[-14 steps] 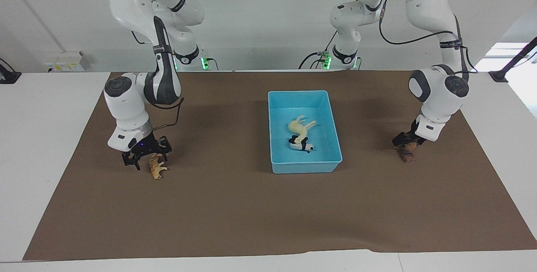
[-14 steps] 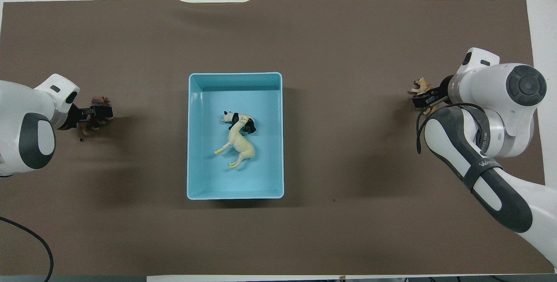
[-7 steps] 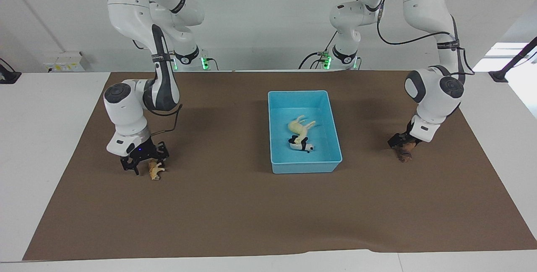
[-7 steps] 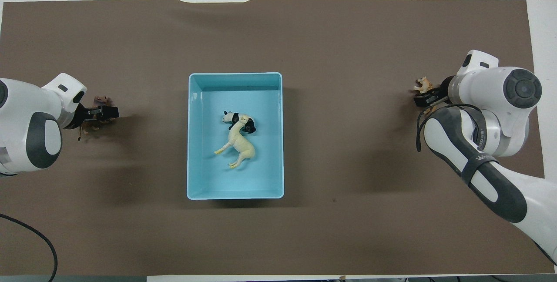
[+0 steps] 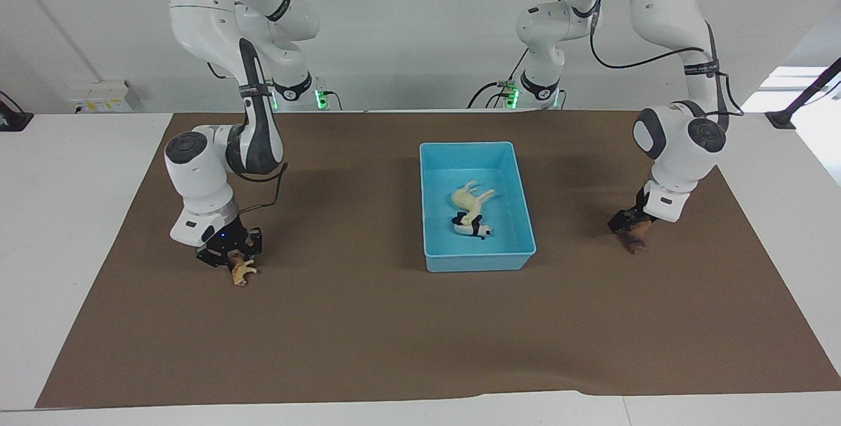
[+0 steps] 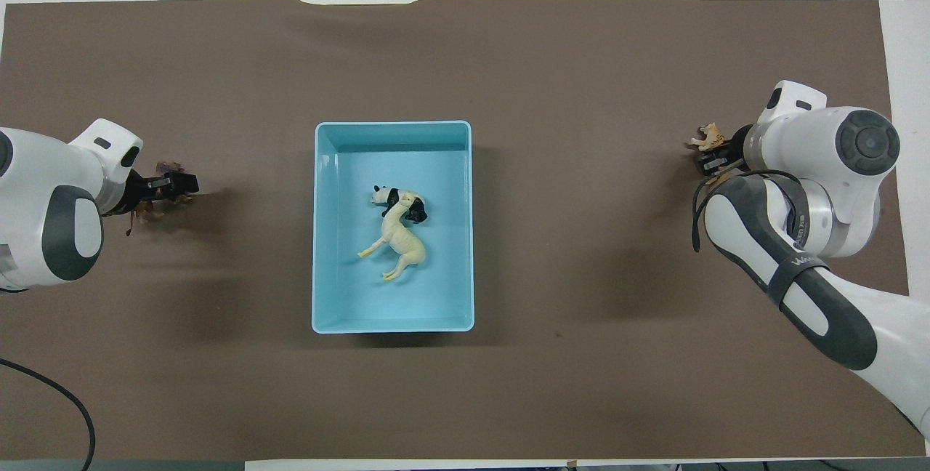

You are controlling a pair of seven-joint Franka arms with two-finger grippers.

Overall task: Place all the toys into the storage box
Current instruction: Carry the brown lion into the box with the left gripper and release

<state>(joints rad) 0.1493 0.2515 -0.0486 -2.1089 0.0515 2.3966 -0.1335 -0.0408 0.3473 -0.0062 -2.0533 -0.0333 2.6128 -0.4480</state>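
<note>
Here, the right gripper (image 5: 233,261) is clamped on the spotted cat (image 5: 240,273) and the left gripper (image 5: 629,223) is closing on the lion (image 5: 635,239), so both can be carried to the storage box (image 5: 477,261).

2 glossy white arms, built of rounded segments with dark grey round caps at the joints. Grey bands ring the bases, where green lights glow. A black cable loops along each forearm, held by a black strap with small white lettering. Each arm ends in a small black claw.
</note>
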